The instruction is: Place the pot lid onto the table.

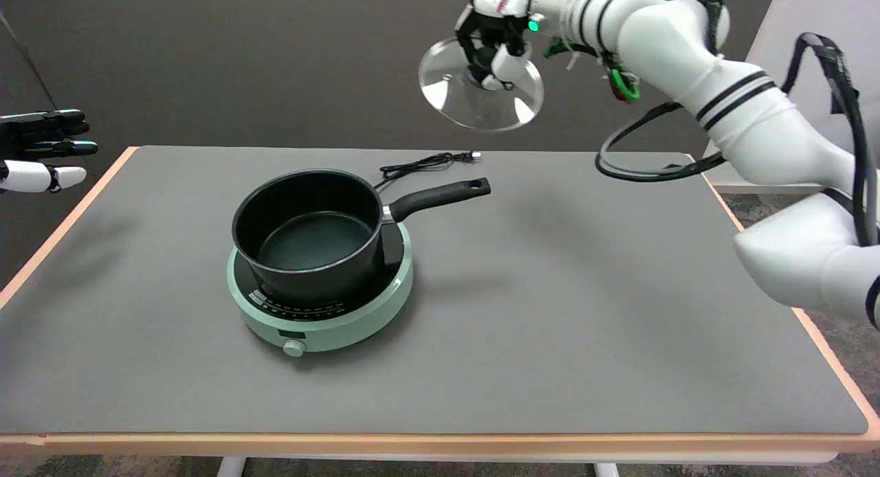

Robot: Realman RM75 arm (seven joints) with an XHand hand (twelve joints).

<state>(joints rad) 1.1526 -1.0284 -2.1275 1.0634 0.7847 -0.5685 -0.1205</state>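
Observation:
A round glass pot lid (454, 92) hangs tilted in the air, high above the far middle of the table (564, 312). My right hand (496, 40) grips it from above, with its fingers curled round the lid's knob, which is hidden by them. Below and to the left, a black pot (307, 233) with a long handle (440, 196) stands uncovered on a mint-green cooker (344, 322). The lid is well apart from the pot and from the table top.
The cooker's black cord and plug (426, 163) lie on the table behind the pot. The grey table top has an orange edge (440, 442). An idle left hand (41, 150) hovers at the far left. A black cable (639, 168) loops under my right arm.

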